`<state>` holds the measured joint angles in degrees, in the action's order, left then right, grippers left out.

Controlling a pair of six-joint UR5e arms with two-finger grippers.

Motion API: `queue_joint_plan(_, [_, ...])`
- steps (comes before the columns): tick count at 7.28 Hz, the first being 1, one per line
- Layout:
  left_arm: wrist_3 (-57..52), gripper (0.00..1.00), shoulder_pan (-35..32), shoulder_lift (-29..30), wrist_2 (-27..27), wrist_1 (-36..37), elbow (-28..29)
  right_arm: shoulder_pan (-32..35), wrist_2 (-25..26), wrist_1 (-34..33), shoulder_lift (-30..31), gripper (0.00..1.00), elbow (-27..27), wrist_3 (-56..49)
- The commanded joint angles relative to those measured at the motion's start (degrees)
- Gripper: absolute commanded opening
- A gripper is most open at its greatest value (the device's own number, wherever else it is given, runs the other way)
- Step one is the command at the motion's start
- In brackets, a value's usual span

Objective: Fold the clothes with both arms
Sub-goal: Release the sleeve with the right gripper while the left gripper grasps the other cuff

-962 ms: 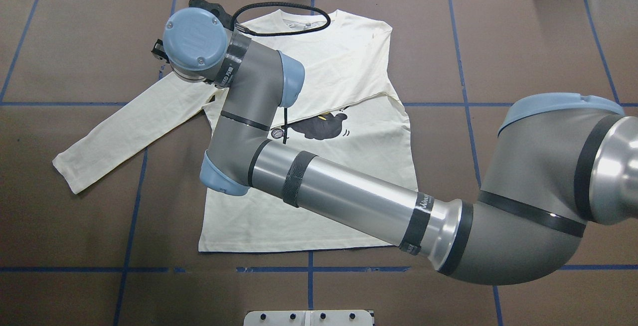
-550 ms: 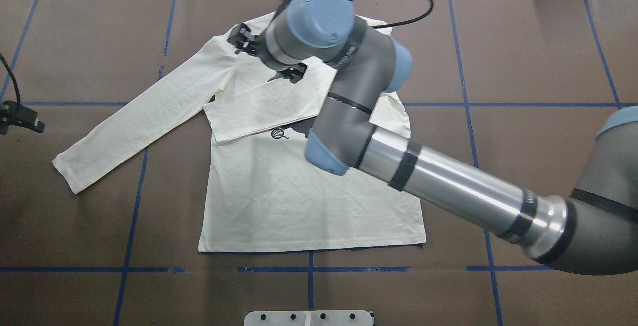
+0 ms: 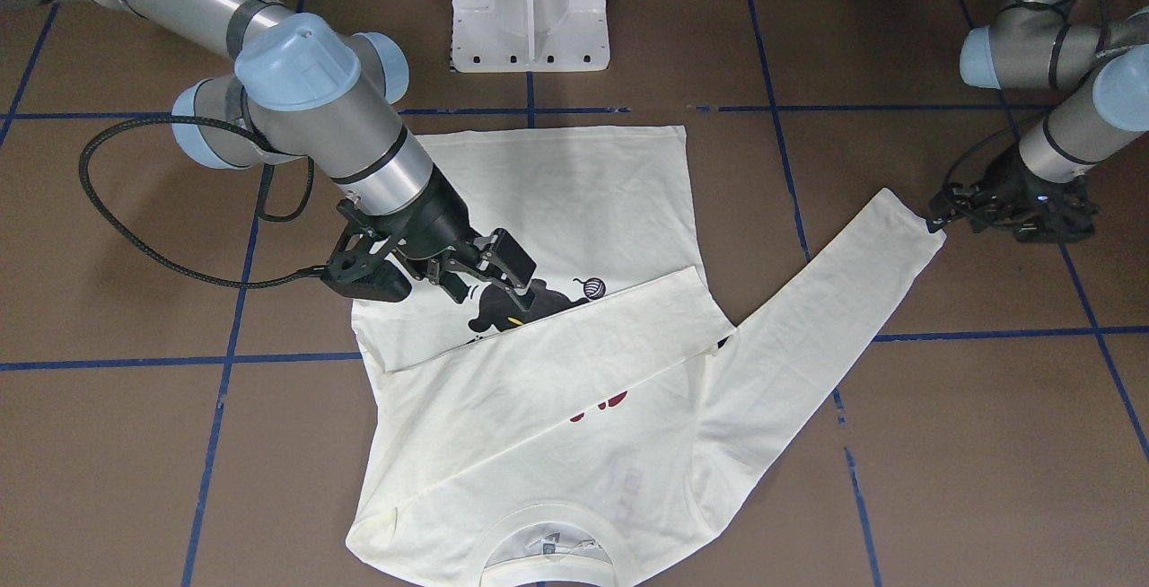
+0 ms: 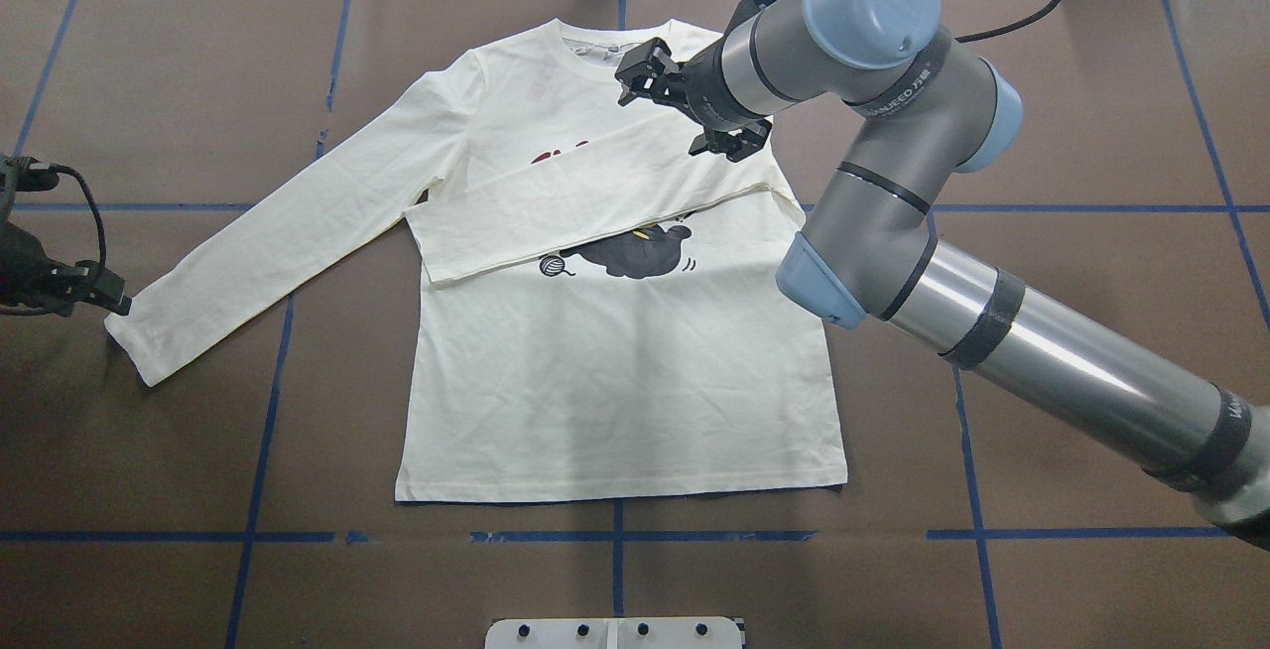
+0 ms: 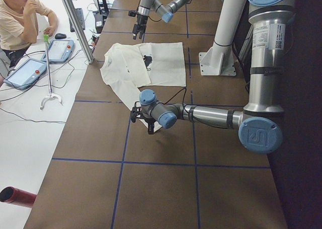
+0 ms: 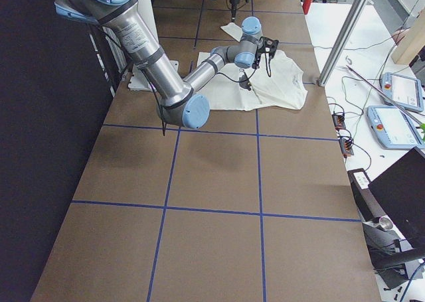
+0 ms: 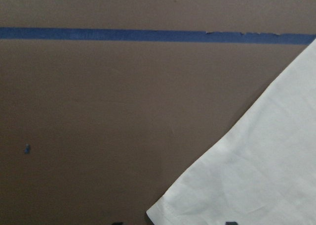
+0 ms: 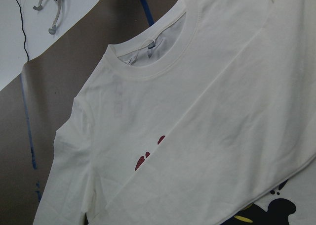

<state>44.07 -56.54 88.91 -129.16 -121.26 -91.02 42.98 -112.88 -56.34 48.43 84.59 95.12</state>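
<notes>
The cream long-sleeved T-shirt (image 4: 615, 381) lies flat and print-up on the brown table. One sleeve (image 4: 595, 202) is folded across the chest, above the black cat print (image 4: 640, 252). The other sleeve (image 4: 288, 222) stretches out to the left. My right gripper (image 4: 663, 111) hovers open and empty over the folded sleeve, near the collar; it also shows in the front-facing view (image 3: 483, 284). My left gripper (image 4: 107, 297) sits low at the outstretched sleeve's cuff (image 4: 134, 341), fingertips apart. In the left wrist view the cuff corner (image 7: 163, 212) lies between them.
Blue tape lines (image 4: 615, 535) grid the table. The white pedestal base (image 3: 530, 4) stands at the robot's side, just behind the shirt hem. A seated person (image 5: 20, 17) and teach pendants (image 5: 60, 50) are beyond the far table edge.
The right arm has swung rightward from the left shoulder area to the collar, leaving the sleeve folded across the chest. The left gripper has come in from the edge to the other cuff.
</notes>
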Motion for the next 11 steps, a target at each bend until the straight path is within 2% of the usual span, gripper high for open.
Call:
queue_joint_plan(1, [0.23, 0.67, 1.52, 0.47, 0.05, -0.12, 1.11, 0.35, -0.23, 0.01, 2.70, 1.00, 2.58, -0.20])
queue_joint_plan(2, [0.14, 0.64, 2.22, 0.56, 0.05, -0.12, 1.37, 1.05, -0.41, 0.01, 5.33, 1.00, 5.12, -0.20])
queue_joint_plan(3, [0.14, 0.56, 2.40, 0.56, 0.05, -0.03, 1.55, 1.23, -0.32, 0.09, 6.49, 1.00, 5.85, -1.16])
queue_joint_plan(4, [0.22, 0.32, 2.40, 0.56, 0.05, -0.03, 1.64, 1.32, -0.32, 0.01, 6.67, 1.00, 5.85, -1.95])
queue_joint_plan(5, [0.31, 0.02, 2.40, 0.82, 0.05, 0.06, 1.64, 1.49, -0.32, 0.01, 7.11, 1.00, 6.37, -1.96])
queue_joint_plan(7, [0.49, 0.00, 2.40, 1.61, -0.47, 0.41, 0.59, 1.93, -0.59, 0.01, 10.09, 1.00, 8.83, -2.04])
queue_joint_plan(8, [0.40, 0.00, 2.23, 1.44, -0.74, 0.59, -1.76, 2.45, -0.76, 0.01, 10.97, 1.00, 9.45, -2.05])
queue_joint_plan(9, [0.75, 0.00, 1.96, 1.61, -4.74, 2.85, -6.92, 3.76, -1.63, 0.09, 13.85, 1.00, 11.63, -2.13])
queue_joint_plan(10, [4.32, 0.00, 1.79, 6.58, -9.13, 10.18, -13.24, 6.04, -3.73, 0.79, 18.84, 1.00, 14.87, -5.87])
queue_joint_plan(11, [14.19, 0.00, 2.05, 18.11, -9.18, 16.35, -15.04, 9.72, -6.27, 0.80, 23.94, 1.00, 17.86, -13.22])
